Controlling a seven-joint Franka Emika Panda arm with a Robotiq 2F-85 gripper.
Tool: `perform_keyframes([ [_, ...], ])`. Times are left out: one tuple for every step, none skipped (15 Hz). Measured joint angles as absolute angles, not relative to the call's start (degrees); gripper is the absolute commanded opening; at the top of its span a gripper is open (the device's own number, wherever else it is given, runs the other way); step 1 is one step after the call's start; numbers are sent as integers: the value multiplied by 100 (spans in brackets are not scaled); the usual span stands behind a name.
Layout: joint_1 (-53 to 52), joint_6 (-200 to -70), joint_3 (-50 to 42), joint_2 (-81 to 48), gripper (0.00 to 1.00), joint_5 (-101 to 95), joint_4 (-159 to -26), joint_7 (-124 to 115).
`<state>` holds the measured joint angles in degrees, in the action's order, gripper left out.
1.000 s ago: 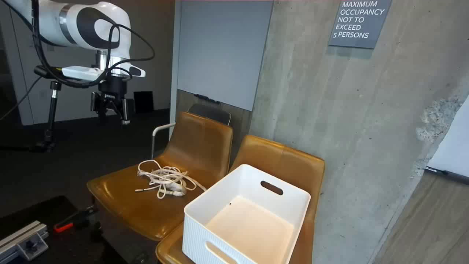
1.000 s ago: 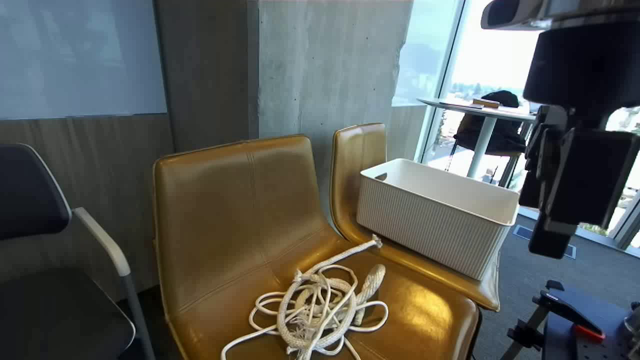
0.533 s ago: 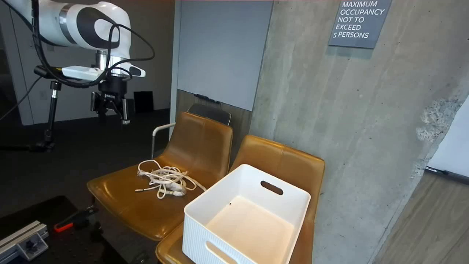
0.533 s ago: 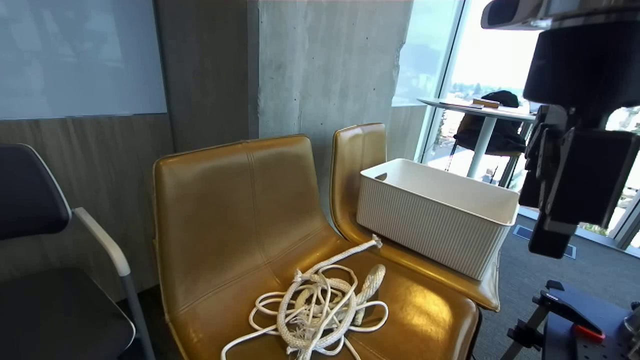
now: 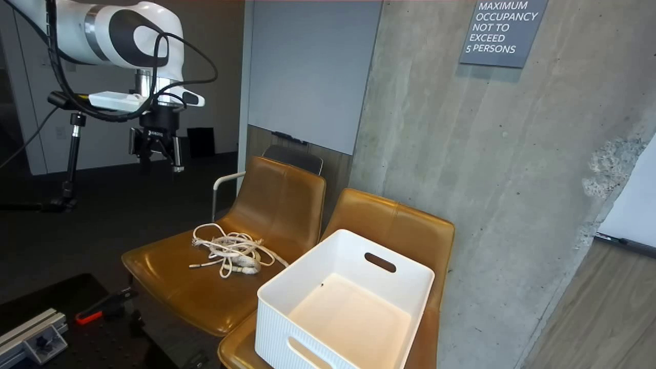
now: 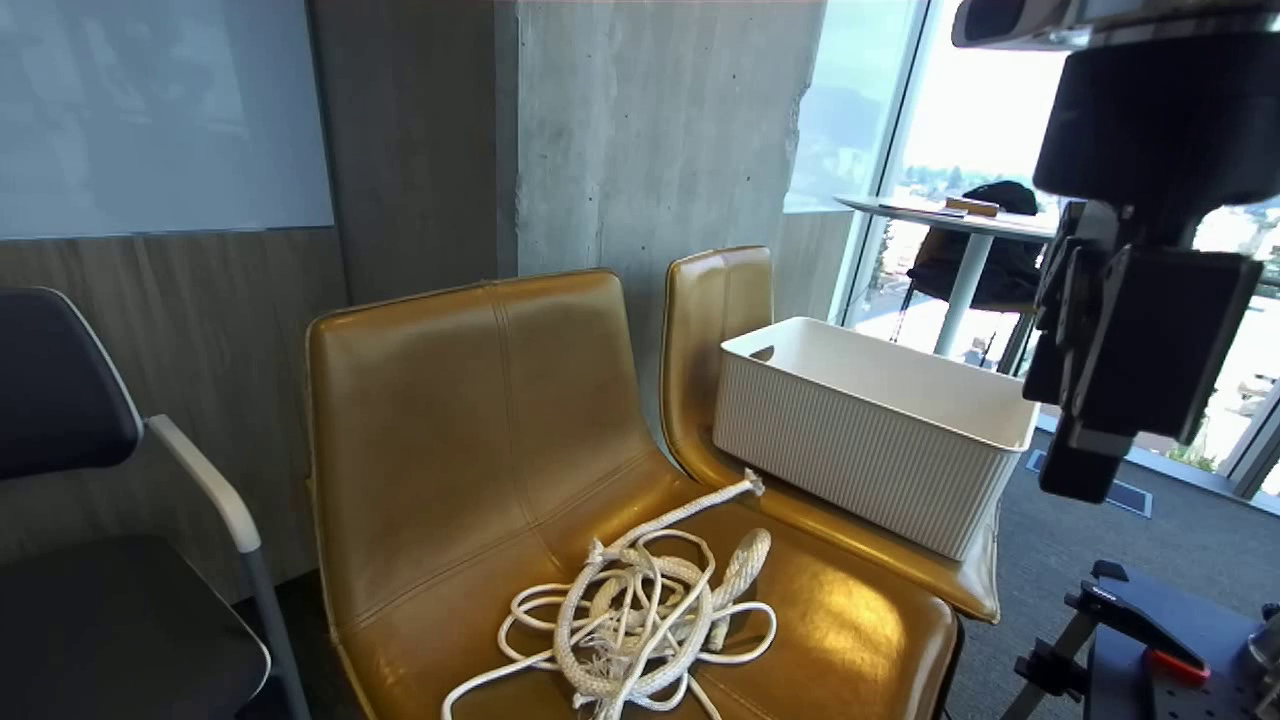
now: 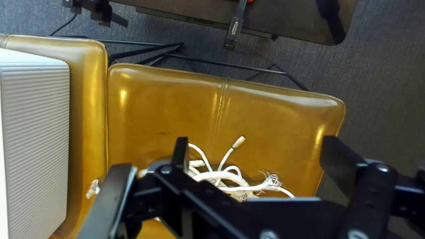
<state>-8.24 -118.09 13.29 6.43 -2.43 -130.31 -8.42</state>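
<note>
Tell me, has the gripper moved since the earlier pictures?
Yes, slightly: in an exterior view, the gripper has shifted toward picture left and a little up, judged against the white bin, which stays put.

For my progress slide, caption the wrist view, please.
Tangled white braided rope on a brown leather-look chair, seen past open black jaws; white ribbed rectangular box at the left edge.
</note>
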Motion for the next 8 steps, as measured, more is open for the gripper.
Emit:
perform_keyframes([
  [-831,-11831,1329,587,100,-332,-12947,-842],
  [-846,-11871,1330,511,100,-461,-12847,-840],
  [-867,-11941,1331,415,100,-642,-12733,-839],
  [-890,-12029,1331,313,100,-844,-12624,-839],
  [-913,-12123,1331,201,100,-1035,-12516,-839],
  [-936,-12212,1331,88,100,-1225,-12410,-838],
  [-953,-12305,1331,-20,100,-1392,-12318,-838],
  [-968,-12403,1331,-140,100,-1564,-12220,-827],
])
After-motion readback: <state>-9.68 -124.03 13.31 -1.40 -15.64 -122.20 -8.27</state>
